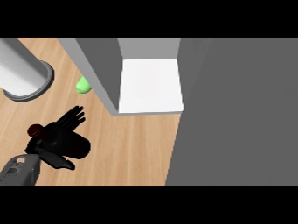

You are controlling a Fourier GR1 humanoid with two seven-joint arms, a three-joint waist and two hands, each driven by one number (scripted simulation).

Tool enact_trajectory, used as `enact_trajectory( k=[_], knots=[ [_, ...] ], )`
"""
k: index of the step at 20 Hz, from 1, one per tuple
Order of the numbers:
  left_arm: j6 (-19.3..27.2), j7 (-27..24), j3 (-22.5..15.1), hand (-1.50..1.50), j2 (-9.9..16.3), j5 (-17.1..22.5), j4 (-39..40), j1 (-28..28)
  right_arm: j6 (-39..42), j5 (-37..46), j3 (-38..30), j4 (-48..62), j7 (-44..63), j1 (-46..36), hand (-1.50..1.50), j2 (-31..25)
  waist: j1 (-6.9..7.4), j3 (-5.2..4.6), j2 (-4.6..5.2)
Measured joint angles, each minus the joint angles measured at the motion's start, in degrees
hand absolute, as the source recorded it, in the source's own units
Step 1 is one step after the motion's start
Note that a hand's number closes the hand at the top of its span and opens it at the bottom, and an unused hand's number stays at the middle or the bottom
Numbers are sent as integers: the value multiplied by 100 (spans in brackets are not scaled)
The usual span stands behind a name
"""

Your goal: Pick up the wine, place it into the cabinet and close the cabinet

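Observation:
The wine bottle is dark with a dark red top. It is on the wooden counter at the lower left. My left hand is right at the bottle and overlaps it. Its fingers point up to the right and spread, and its thumb sticks out below the bottle. The fingers are not curled round the bottle. The grey cabinet stands ahead with its white inside showing, and its open door fills the right side. My right hand does not show.
A white cylinder on a grey round base stands at the upper left. A small green object lies against the cabinet's left wall. The big open door covers everything to the right.

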Motion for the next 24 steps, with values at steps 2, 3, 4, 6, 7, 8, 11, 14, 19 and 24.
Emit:
enact_trajectory(
  k=[2,3,4,6,7,8,11,14,19,24],
  knots=[
    [22,-61,-1,150,-34,64,44,-10,-29,2,17,1,-20,25,-150,-41,4,0,-4],
    [39,-102,-6,150,-65,86,84,-11,-46,5,87,4,-79,46,-150,-42,2,1,-5],
    [18,-106,2,150,-49,115,151,-74,-26,0,48,13,-95,31,-150,-70,8,1,0],
    [3,-142,-9,150,-47,161,204,-71,-37,0,50,4,-113,52,-150,-125,9,2,-3],
    [-5,-170,-18,150,-49,174,253,-97,-47,-3,57,11,-140,49,-150,-124,10,3,-1],
    [-21,-235,-33,150,-15,182,241,-72,-60,-4,59,15,-143,49,-150,-131,19,3,-2],
    [116,-378,-98,150,-18,153,234,-79,-99,-5,55,8,-126,34,-150,-166,24,3,-5],
    [254,-560,-147,150,14,129,238,-109,-152,-4,111,0,-109,21,-150,-194,2,0,-5],
    [625,-914,-234,150,-59,100,116,-1,-171,-19,13,-6,-161,69,-150,-303,33,5,-11],
    [1681,-1260,78,150,-546,398,-333,435,-221,-35,34,-3,-262,170,-150,-378,113,34,-60]
  ],
)
